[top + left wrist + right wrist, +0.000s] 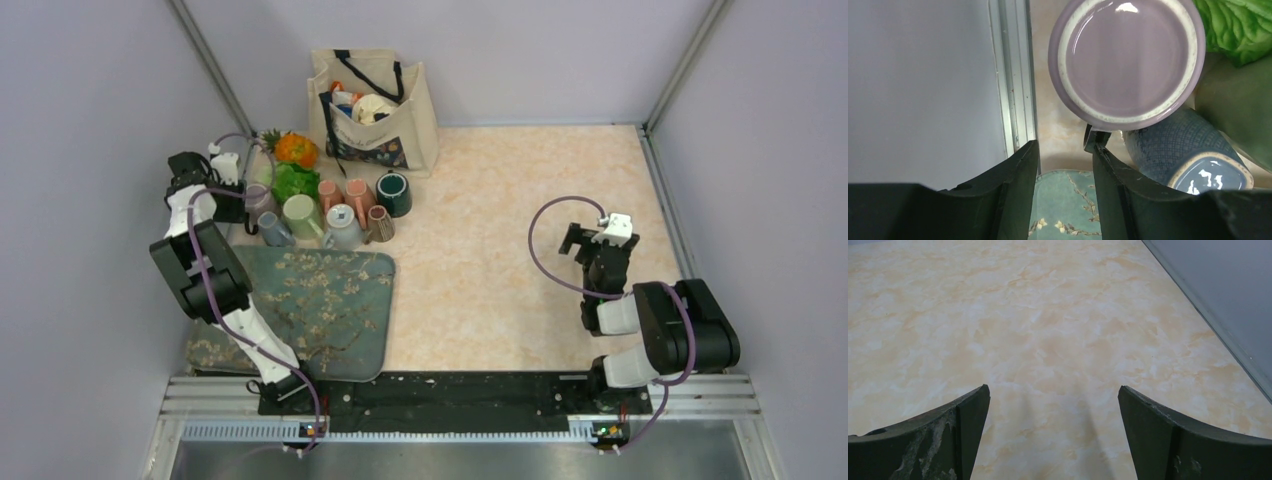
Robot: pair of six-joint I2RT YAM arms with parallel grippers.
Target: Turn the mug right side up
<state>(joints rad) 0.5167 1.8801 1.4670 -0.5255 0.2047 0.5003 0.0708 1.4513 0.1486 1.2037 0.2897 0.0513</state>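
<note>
We see plain grey walls (pixel 90 120) closing three sides of a peach marbled table (pixel 500 250), aluminium posts (pixel 212 65) rising at its far corners, a metal rail (pixel 200 395) along its near edge, under soft, even light.

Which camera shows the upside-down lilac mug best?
Left wrist: the lilac mug shows its upturned base large and close. The top view shows it small and partly hidden; the right wrist shows only table.

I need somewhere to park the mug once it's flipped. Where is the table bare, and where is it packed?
Bare: the marble tabletop between the mug cluster and the right gripper, plus the blossom-print mat on the near side of the mugs. Crowded: the back-left corner, where mugs, lettuce and the tote bag stand close together.
</note>
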